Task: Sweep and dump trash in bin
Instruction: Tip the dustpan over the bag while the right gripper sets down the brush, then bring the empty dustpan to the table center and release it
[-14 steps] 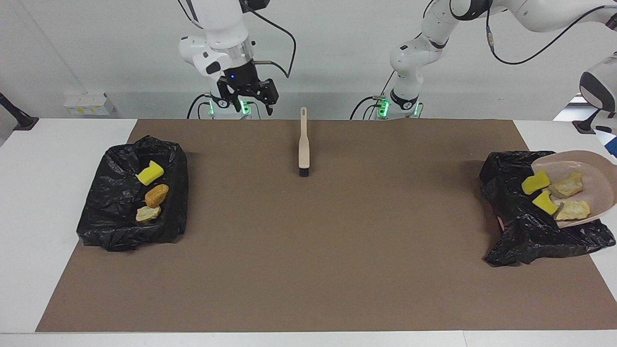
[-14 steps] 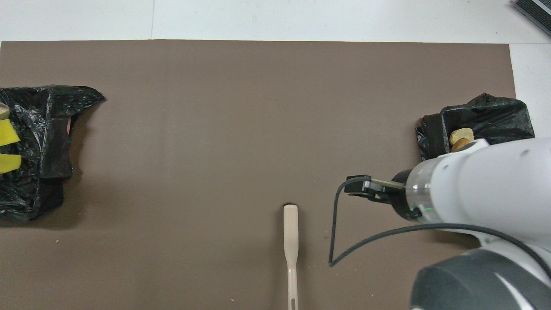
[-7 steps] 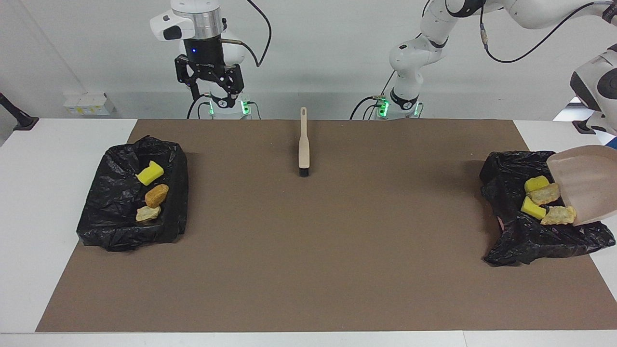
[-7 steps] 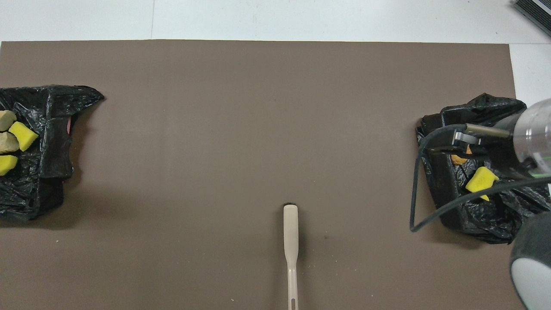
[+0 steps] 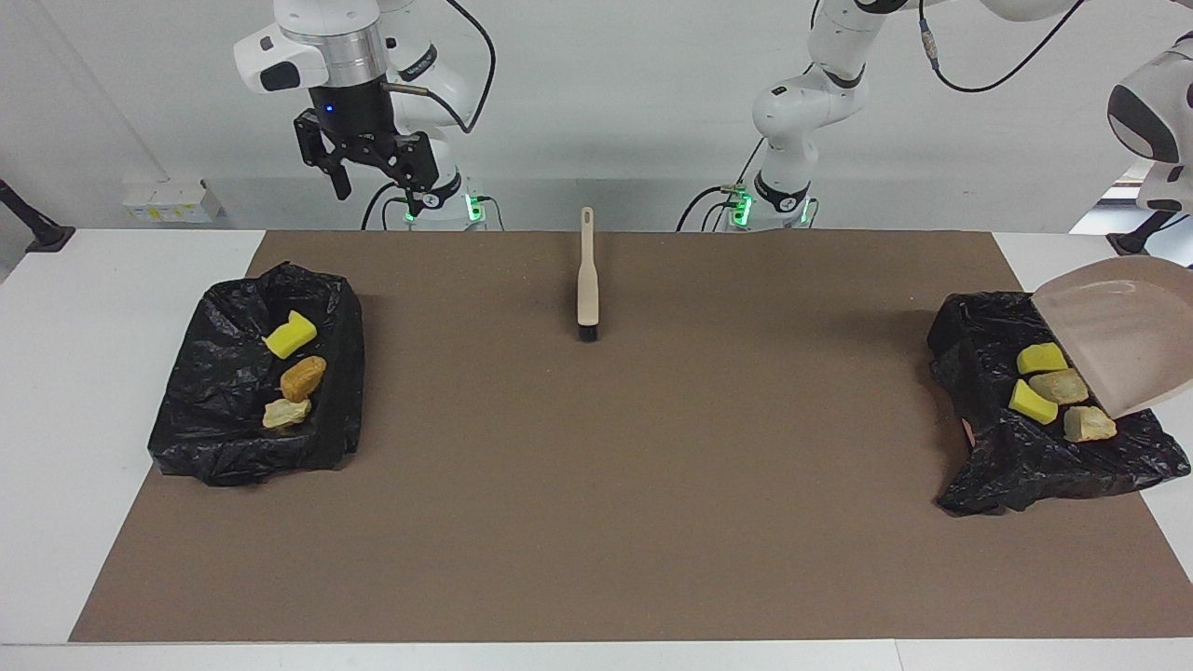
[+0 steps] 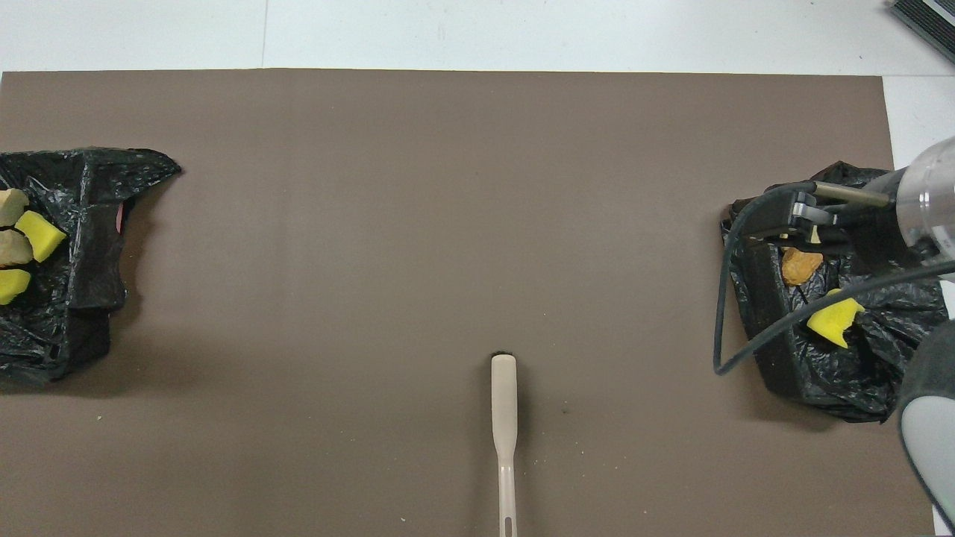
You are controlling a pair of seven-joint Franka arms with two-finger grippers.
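The pinkish dustpan [image 5: 1128,335] hangs steeply tilted over the black-bagged bin [image 5: 988,457] at the left arm's end of the table. Its handle runs out of the facing view, and so does my left gripper, shut on it. Several trash lumps lie in that bin: two yellow chunks [image 5: 1041,358] and two beige ones [image 5: 1088,424]. They also show in the overhead view [image 6: 41,233]. My right gripper [image 5: 373,186] hangs open and empty, high over the other bin [image 5: 224,438]. That bin holds a yellow [image 5: 291,335], an orange-brown [image 5: 303,377] and a beige lump [image 5: 286,413].
A beige brush [image 5: 587,280] lies on the brown mat [image 5: 596,485] midway between the two bins, bristles pointing away from the robots. In the overhead view the right arm's wrist [image 6: 925,209] and cable cover part of the bin [image 6: 821,373] under it.
The dustpan tipped steeper and its lumps slid off into the bin below. My right gripper swung up and away from the brush toward the right arm's end of the table.
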